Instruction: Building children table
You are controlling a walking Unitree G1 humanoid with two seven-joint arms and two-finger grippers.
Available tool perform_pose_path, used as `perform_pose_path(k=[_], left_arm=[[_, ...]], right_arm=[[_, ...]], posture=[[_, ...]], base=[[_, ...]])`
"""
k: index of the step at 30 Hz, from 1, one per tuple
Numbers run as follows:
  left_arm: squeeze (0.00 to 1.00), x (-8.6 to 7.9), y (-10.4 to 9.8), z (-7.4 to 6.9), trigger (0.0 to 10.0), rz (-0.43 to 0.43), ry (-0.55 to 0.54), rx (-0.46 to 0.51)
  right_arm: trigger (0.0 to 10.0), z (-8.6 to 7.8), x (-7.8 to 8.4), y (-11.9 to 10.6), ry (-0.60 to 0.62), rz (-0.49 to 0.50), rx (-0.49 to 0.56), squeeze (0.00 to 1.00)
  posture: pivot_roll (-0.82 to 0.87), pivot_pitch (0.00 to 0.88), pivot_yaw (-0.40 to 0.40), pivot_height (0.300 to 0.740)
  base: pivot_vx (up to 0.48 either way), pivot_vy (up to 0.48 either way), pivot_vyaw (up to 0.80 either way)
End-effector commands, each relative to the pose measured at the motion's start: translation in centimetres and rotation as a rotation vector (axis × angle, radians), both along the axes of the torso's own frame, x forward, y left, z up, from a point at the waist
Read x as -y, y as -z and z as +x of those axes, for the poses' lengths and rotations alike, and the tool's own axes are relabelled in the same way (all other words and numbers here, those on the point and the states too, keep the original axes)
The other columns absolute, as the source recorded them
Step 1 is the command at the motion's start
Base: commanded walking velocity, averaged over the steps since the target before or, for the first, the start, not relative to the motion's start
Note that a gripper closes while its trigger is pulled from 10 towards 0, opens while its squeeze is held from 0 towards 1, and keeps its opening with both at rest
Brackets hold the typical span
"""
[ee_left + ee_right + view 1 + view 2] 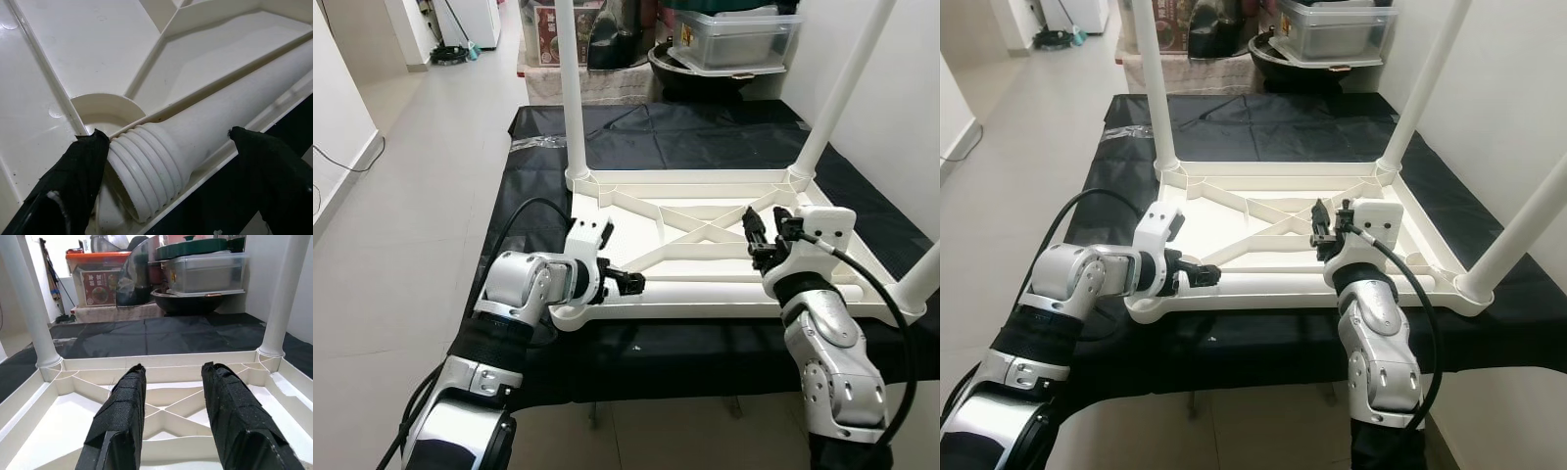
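Left wrist view showed the left gripper (166, 196) with fingers (73, 181) spread apart around the ribbed end of a loose white plastic leg (195, 147), lying inside the upturned white plastic tabletop (705, 211). Right gripper (173, 411) hovered released above it.

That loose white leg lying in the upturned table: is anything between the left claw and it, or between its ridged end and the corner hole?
Nothing visible. The left gripper is open astride the loose leg, whose threaded end lies right beside the empty corner socket of the upturned tabletop.
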State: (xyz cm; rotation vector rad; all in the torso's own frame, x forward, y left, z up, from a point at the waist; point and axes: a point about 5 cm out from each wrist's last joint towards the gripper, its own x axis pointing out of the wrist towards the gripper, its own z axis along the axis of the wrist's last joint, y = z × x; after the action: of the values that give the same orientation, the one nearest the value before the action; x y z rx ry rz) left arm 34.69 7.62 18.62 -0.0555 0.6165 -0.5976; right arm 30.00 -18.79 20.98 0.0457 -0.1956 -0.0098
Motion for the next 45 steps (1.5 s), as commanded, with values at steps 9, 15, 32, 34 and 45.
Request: perform_pose_path(k=[9, 15, 32, 34, 45], left_arm=[[0.00, 0.3, 1.3, -0.5, 10.0, 0.037, 0.005, -0.098], [0.00, 0.1, 0.4, -0.2, 10.0, 0.055, -0.004, -0.037], [0.00, -1.8, -6.6, -0.6, 10.0, -0.004, -0.251, 0.719], [0.00, -1.8, -6.6, -0.6, 10.0, -0.004, -0.251, 0.719], [0.00, -1.9, 1.7, -3.4, 10.0, 0.017, -0.263, 0.281]], right_arm=[[10.0, 0.1, 0.2, 0.0, 0.012, 0.011, 0.014, 0.00], [10.0, 0.3, 0.1, 0.0, 0.011, 0.015, 0.017, 0.00], [10.0, 0.9, -0.2, -0.5, 0.003, 0.016, 0.052, 0.00], [10.0, 0.9, -0.2, -0.5, 0.003, 0.016, 0.052, 0.00], [10.0, 0.5, 0.1, -0.2, 0.000, 0.000, 0.041, 0.00]], posture=[[0.19, 0.048, -0.045, 0.740], [0.19, 0.040, -0.048, 0.740], [0.17, 0.000, -0.045, 0.740], [0.17, 0.000, -0.045, 0.740], [0.16, 0.000, -0.062, 0.740]], base=[[0.000, 0.000, 0.00], [0.000, 0.000, 0.00], [0.000, 0.000, 0.00], [0.000, 0.000, 0.00], [0.000, 0.000, 0.00]])
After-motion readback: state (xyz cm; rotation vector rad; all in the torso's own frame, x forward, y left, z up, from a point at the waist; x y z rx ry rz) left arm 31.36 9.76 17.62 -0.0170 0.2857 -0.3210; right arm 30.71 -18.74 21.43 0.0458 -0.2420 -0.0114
